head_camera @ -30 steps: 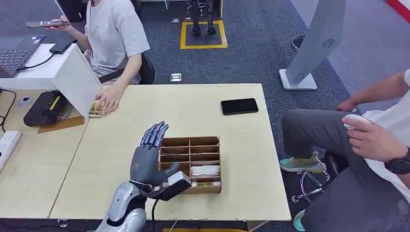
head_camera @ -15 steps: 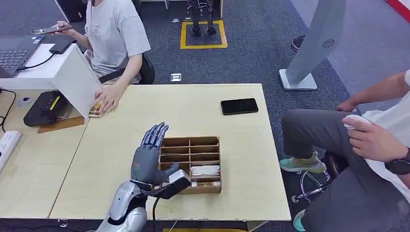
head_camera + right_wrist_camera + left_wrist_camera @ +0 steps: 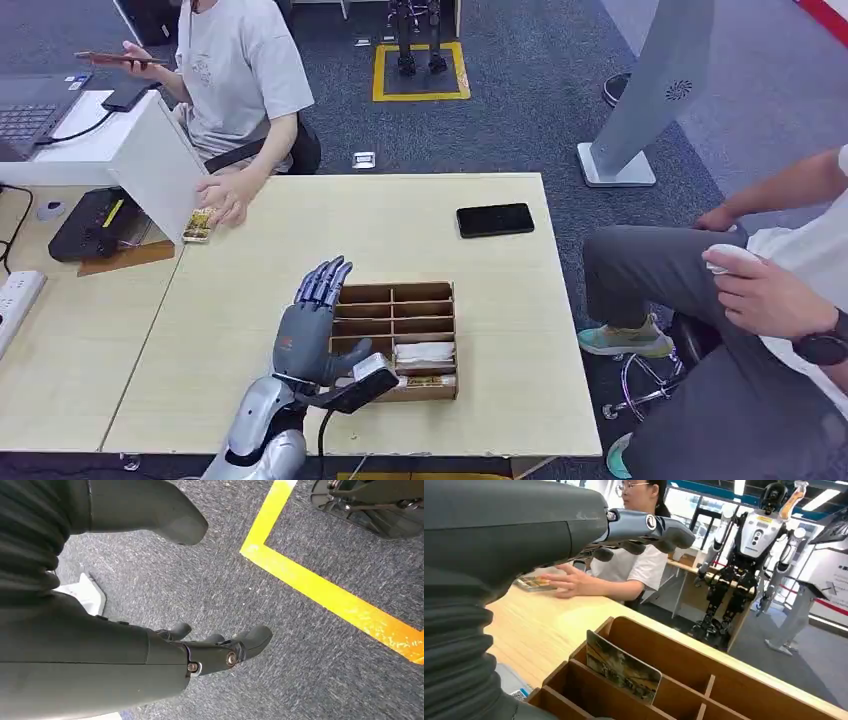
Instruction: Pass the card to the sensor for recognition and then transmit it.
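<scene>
My left hand [image 3: 312, 320] hovers above the left side of the wooden divided box [image 3: 440, 293] on the table, fingers stretched forward and empty; it appears in the left wrist view too [image 3: 644, 527]. A picture card [image 3: 623, 666] stands upright in a compartment of the box [image 3: 724, 680]. Another card [image 3: 197, 226] lies at the table's far left under a person's hand [image 3: 227, 197], beside the white slanted sensor housing [image 3: 160, 165]. My right hand [image 3: 220, 650] hangs over the carpet, fingers loosely apart, holding nothing.
A black phone [image 3: 495, 219] lies on the table's far right part. A seated person [image 3: 240, 70] is behind the far left corner, another person [image 3: 770, 300] sits at the right. A black device [image 3: 95, 222] and power strip [image 3: 15, 300] are on the left desk.
My left hand has shifted slightly nearer and right over the box. The person's hand at the far left slid along the card, and their other hand kept holding up a phone.
</scene>
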You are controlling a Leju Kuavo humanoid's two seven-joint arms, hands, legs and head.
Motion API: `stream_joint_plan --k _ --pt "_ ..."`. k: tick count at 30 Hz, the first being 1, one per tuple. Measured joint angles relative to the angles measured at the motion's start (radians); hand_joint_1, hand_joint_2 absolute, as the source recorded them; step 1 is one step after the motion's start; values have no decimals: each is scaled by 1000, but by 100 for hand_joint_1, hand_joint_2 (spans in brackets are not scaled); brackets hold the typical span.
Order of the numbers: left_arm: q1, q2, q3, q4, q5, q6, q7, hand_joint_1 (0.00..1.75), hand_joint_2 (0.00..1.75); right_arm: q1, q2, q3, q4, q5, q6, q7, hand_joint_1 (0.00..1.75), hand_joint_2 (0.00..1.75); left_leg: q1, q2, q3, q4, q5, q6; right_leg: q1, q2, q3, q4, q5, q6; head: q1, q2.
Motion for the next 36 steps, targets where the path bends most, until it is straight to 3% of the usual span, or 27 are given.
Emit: stream_joint_plan --k 23,29,36 --pt "-2 -6 8 14 -20 -5 3 0 175 0 0 2 0 0 -1 -10 0 175 0 0 0 0 0 0 0 0 0 0 0 0 0 0" --pt "-6 -8 8 15 -122 50 38 0 175 -1 0 5 0 0 0 -10 0 175 0 0 0 0 0 0 0 0 0 0 0 0 0 0" --pt "-9 -10 8 18 -142 56 45 0 175 -2 0 8 0 0 0 -10 0 175 0 0 0 0 0 0 0 0 0 0 0 0 0 0"
